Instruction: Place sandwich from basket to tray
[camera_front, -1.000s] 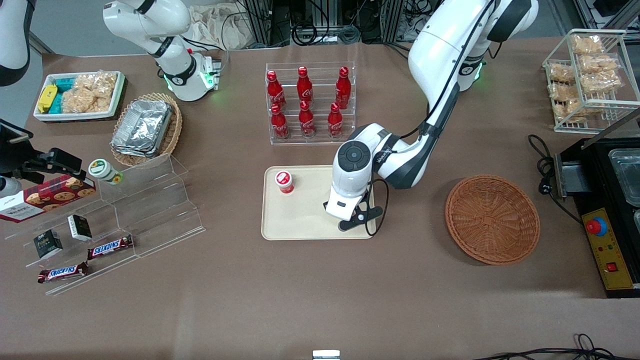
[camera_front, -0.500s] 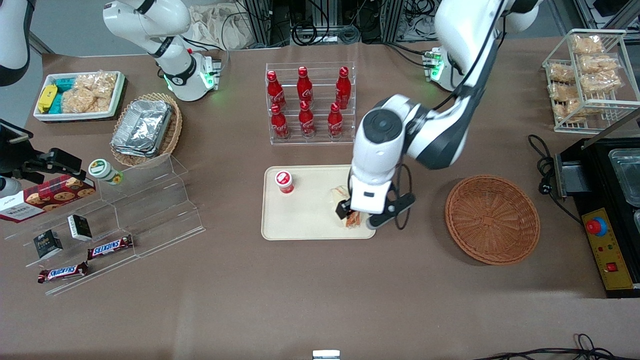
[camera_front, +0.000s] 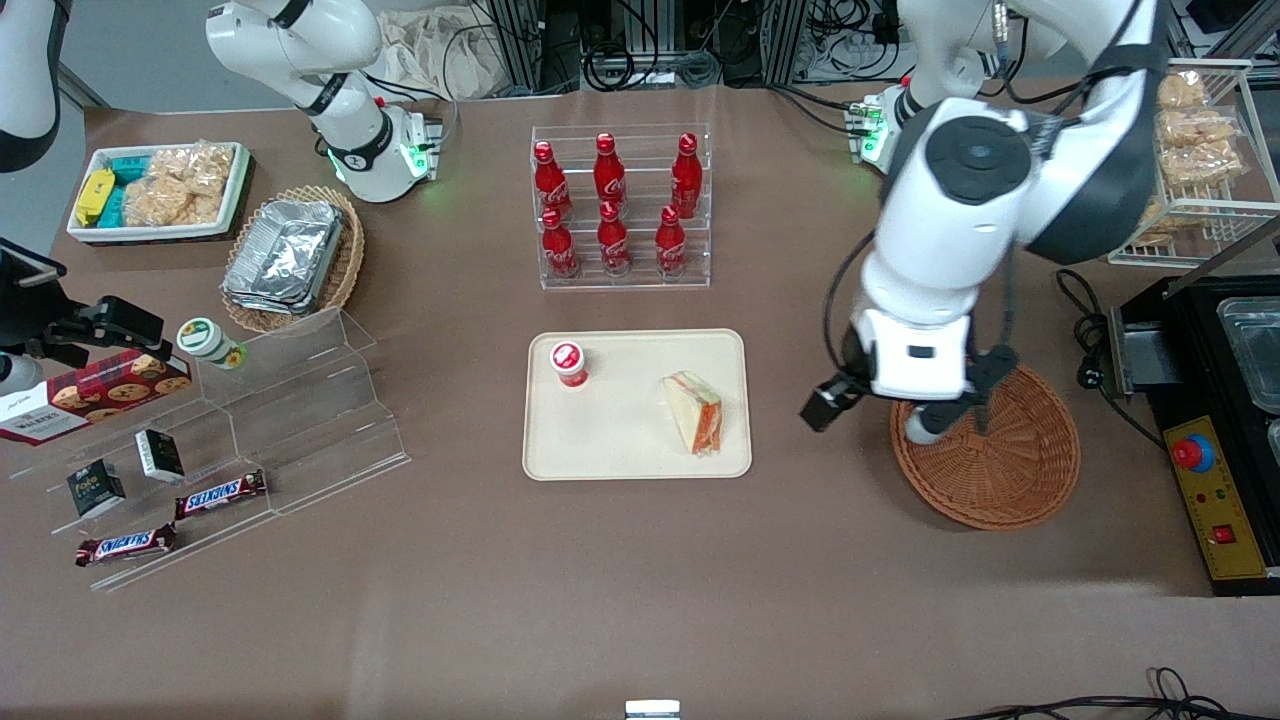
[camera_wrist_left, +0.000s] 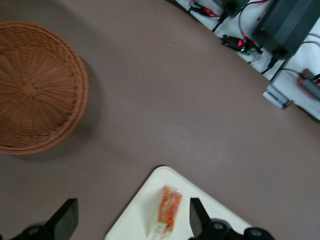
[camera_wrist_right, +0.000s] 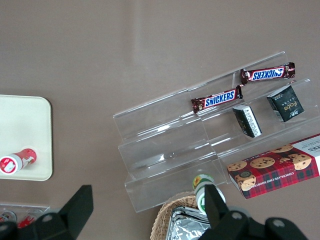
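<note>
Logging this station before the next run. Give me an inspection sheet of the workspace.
Surface: brown table, flat, no spills seen.
Job's things: sandwich lies on the tray, at the end nearest the basket; the basket holds nothing.
Clutter: small red-capped bottle on the tray; rack of red bottles; clear stepped stand with candy bars; cookie box; foil trays; white bin of snacks; wire rack of bagged pastries.
Hand: hand open, holding nothing, raised between tray and basket.
Cables: black cord beside the basket.
Surroundings: black machine with red button at the working arm's end.
</note>
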